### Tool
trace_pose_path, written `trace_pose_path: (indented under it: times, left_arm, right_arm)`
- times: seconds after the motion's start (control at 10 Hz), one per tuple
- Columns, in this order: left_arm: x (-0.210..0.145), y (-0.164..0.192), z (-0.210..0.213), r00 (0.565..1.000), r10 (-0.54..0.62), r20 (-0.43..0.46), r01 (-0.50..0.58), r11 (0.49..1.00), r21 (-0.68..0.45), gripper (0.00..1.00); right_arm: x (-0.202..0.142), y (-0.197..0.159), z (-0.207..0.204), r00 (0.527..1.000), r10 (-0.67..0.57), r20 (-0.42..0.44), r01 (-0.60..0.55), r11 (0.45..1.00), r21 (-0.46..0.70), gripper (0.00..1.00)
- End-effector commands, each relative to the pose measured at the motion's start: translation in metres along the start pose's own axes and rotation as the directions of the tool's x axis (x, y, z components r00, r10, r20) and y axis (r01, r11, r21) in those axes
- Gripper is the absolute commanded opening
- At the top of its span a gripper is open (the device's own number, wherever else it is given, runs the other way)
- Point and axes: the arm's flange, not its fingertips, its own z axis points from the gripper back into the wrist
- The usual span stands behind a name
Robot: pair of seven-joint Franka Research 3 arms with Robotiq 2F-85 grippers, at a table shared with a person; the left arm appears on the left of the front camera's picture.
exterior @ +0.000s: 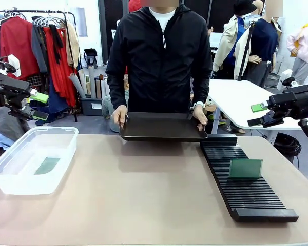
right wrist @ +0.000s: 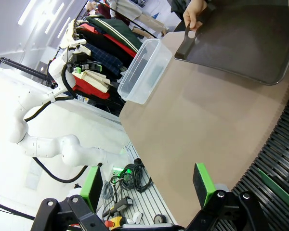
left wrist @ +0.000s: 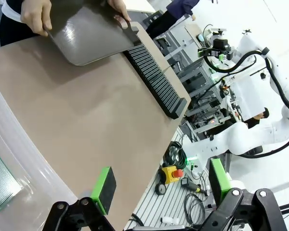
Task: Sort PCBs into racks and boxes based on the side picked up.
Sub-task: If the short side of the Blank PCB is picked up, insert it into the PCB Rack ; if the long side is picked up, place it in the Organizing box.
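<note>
Green PCB (exterior: 245,168) upright in black slotted rack (exterior: 246,192), another PCB (exterior: 47,165) flat in clear tub (exterior: 20,182)

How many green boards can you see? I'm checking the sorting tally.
2. One green board lies flat in the clear tub; the other stands upright in the black rack. The tray's top is not visible.

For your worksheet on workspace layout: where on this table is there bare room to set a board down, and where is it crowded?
The broad bare stretch of table between the clear box and the black rack, in front of the dark tray the person holds, is free. The right side is crowded: the rack runs along it, one PCB standing in its slots.
</note>
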Motion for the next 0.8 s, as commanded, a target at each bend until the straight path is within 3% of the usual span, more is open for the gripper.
trace_pose_path:
  times: [0.0,0.7]
  left_arm:
    - [0.0022,-0.0006,0.0021,1.0,-0.006,-0.007,0.006,1.0,0.001,1.0]
    - [0.0022,-0.0006,0.0021,1.0,-0.006,-0.007,0.006,1.0,0.001,1.0]
  right_arm:
    - [0.0004,0.0012,-0.0005,1.0,0.02,0.002,-0.02,1.0,0.011,1.0]
    - [0.0004,0.0012,-0.0005,1.0,0.02,0.002,-0.02,1.0,0.011,1.0]
